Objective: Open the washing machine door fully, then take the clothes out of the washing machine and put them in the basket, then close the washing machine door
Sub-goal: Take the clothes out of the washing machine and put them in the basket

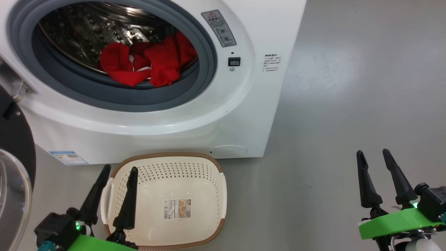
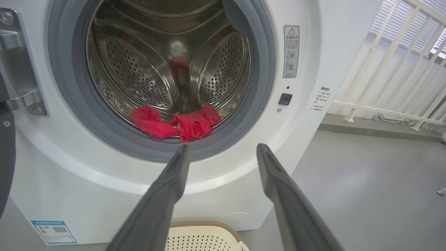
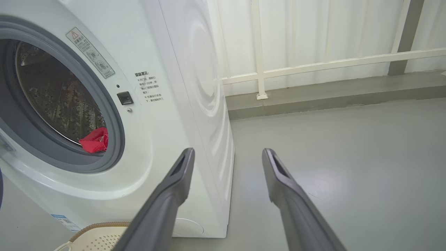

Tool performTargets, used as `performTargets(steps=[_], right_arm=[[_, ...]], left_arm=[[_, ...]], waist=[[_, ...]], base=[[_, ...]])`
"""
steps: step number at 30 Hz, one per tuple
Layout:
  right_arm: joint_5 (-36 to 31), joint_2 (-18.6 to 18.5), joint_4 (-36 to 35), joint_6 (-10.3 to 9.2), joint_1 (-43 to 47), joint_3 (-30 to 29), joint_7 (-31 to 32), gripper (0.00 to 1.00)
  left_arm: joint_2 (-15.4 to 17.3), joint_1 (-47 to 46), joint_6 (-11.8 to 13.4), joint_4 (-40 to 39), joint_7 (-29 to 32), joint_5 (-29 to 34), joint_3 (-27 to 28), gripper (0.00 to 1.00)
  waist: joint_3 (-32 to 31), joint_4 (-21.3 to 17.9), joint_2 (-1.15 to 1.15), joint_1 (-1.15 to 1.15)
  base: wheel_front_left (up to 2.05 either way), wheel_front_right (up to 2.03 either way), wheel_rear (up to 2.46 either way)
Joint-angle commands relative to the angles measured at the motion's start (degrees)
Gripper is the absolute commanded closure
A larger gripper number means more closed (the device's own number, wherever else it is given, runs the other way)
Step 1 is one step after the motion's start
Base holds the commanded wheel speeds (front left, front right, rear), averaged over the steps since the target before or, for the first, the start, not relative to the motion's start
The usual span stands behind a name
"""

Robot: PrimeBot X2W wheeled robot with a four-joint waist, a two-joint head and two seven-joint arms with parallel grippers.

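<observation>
The white washing machine (image 1: 223, 115) fills the upper left, its door (image 1: 14, 167) swung open at the far left edge. Red clothes (image 1: 150, 62) lie at the front of the steel drum, partly over the grey gasket; they also appear in the left wrist view as clothes (image 2: 181, 123) and in the right wrist view as clothes (image 3: 94, 141). On the floor just before the machine stands the cream basket (image 1: 195, 181), with nothing in it. My left gripper (image 1: 118, 170) hovers open over the basket's left side. My right gripper (image 1: 374, 155) stands open, far right, over bare floor.
Grey floor (image 1: 348, 87) stretches to the right of the machine. A white railing (image 3: 313, 66) and a low ledge run behind it. The open door's hinge (image 2: 17, 90) sits on the machine's left front.
</observation>
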Motion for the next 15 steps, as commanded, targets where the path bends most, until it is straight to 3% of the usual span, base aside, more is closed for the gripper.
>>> performTargets(steps=[1, 9, 15], right_arm=[[0.2, -0.7, -1.6, 0.37, -1.3, 1.6, -0.4, 0.00], [0.4, -0.7, -1.7, 0.37, -1.7, 1.7, -0.4, 0.00], [0.3, -0.4, -2.1, 0.37, -2.8, 2.1, -0.4, 0.00]], left_arm=[[1.0, -1.6, -0.3, -1.0, -0.3, -0.2, 2.0, 0.00], [1.2, -2.8, -0.3, 0.3, -0.3, -0.1, 1.3, 0.00], [1.9, -9.5, -0.3, 4.1, -0.3, 0.7, 0.7, 0.00]], waist=[[0.0, 0.0, 0.00, 0.00], [0.9, -0.2, 0.00, 0.00], [3.7, -0.7, 0.00, 0.00]], base=[[0.00, 0.00, 0.00], [0.00, 0.00, 0.00], [0.00, 0.00, 0.00]])
